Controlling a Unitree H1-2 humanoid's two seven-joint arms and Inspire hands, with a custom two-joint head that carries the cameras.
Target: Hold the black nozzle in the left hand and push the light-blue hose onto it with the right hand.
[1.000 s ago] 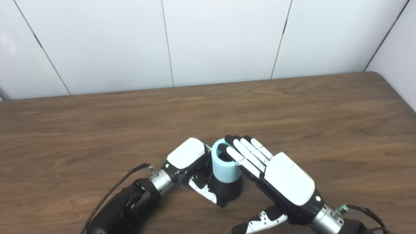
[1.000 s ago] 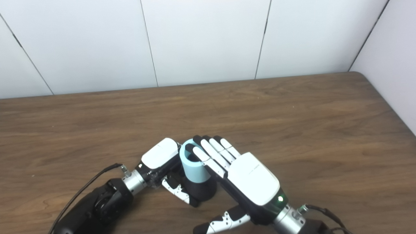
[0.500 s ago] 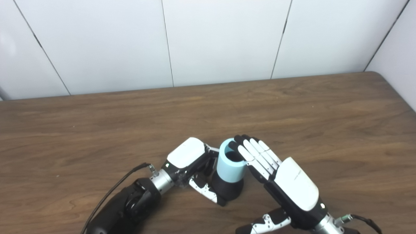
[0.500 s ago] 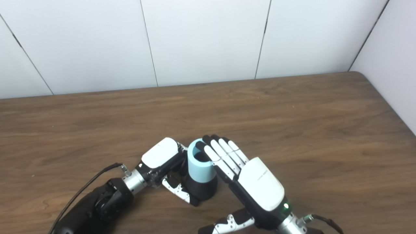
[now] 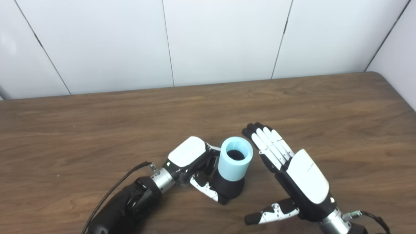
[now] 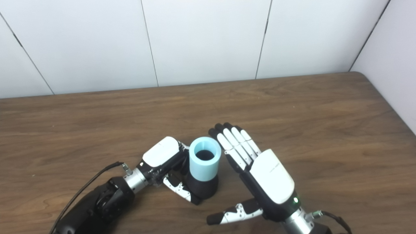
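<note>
The black nozzle [image 5: 228, 188] stands upright on the wooden table [image 5: 97, 123], near its front edge. The light-blue hose [image 5: 235, 162], a short open tube, sits over the nozzle's top. My left hand [image 5: 191, 162] wraps the nozzle's base from the left, thumb curled along its front. My right hand [image 5: 292, 169] is open just right of the hose, fingers straight and thumb spread toward the front. A narrow gap separates its fingers from the hose.
White wall panels [image 5: 224, 39] rise behind the table's far edge. A black cable [image 5: 113, 191] trails from my left wrist toward the front.
My right hand has lifted off the hose's rim and drawn back to the right, fingers straight. The hose stays on the nozzle and leans slightly more to the right. My left hand keeps its hold.
</note>
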